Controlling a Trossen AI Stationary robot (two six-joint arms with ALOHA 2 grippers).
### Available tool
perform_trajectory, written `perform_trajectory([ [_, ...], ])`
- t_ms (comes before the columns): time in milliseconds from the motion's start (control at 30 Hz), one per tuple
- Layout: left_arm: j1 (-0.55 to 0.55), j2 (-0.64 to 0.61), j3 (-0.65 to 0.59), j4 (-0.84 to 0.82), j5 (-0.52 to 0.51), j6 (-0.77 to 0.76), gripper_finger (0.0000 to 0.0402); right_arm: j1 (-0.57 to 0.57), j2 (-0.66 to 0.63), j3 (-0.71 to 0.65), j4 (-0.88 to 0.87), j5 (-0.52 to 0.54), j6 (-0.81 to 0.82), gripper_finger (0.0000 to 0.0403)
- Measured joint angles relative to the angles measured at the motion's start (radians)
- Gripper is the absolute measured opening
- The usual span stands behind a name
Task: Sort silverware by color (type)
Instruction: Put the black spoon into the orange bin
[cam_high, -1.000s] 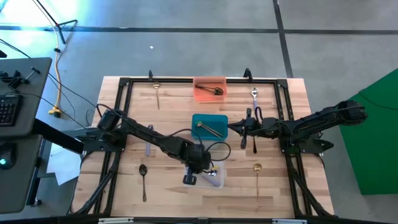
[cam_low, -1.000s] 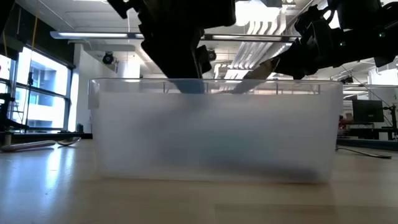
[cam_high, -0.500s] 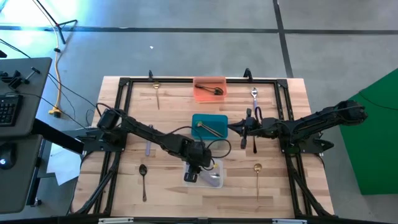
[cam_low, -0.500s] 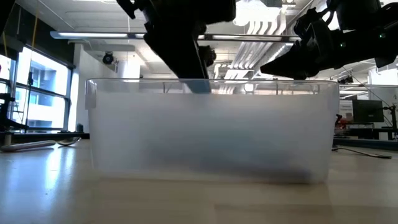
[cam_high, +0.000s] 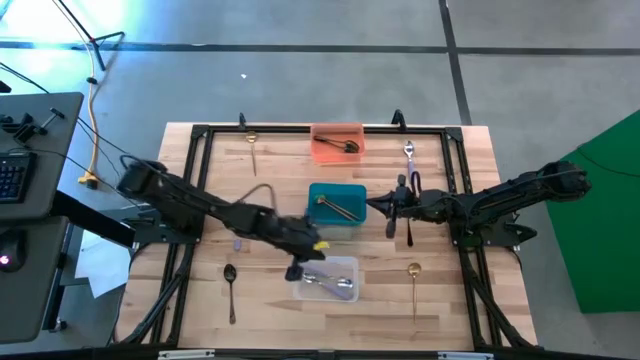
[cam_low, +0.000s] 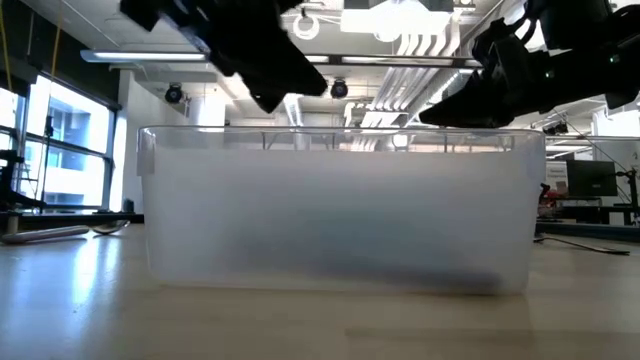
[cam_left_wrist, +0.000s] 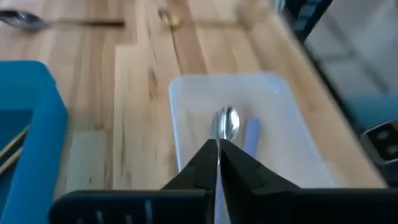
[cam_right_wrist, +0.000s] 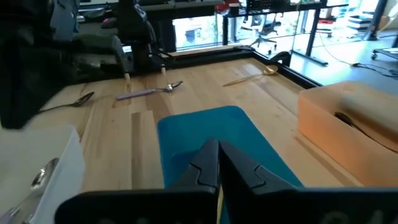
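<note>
My left gripper (cam_high: 297, 272) is shut and hovers at the left end of the clear bin (cam_high: 346, 264). Its wrist view shows the fingertips (cam_left_wrist: 218, 146) above a silver spoon (cam_left_wrist: 226, 121) and a lavender-handled piece (cam_left_wrist: 250, 133) lying in that bin. My right gripper (cam_high: 375, 206), also shut, hangs at the right edge of the teal bin (cam_high: 325, 190), which holds a gold piece (cam_high: 340, 208). The orange bin (cam_high: 320, 150) holds a dark piece (cam_high: 346, 146). Loose on the table lie a black spoon (cam_high: 230, 285), a gold spoon (cam_high: 414, 285), a silver fork (cam_high: 408, 152) and another gold spoon (cam_high: 253, 148).
A lavender-handled piece (cam_high: 238, 240) lies left of the teal bin and a dark piece (cam_high: 410, 230) below the right wrist. A black frame (cam_high: 200, 135) borders the tabletop. The low view is filled by the clear bin's wall (cam_low: 340, 210).
My left gripper has risen out of the clear bin and drawn back toward the table's left. A utensil handle that slanted above the bin's rim a second ago no longer sticks up; silver pieces now lie flat in the bin.
</note>
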Motion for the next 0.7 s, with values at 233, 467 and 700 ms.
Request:
perform_trajectory([
  [233,0.079,-0.14,-0.323,0.474,-0.004,-0.044,0.0004,-0.002,0.001,0.0,-0.09,0.056,0.091,0.0],
  [467,0.19,-0.165,-0.507,0.695,0.003,-0.006,0.0002,-0.026,-0.002,-0.001,-0.173,0.088,0.211,0.0011],
  [700,0.343,-0.174,-0.59,0.792,0.101,0.037,0.0001,-0.049,-0.011,0.039,-0.391,0.087,0.348,0.0065],
])
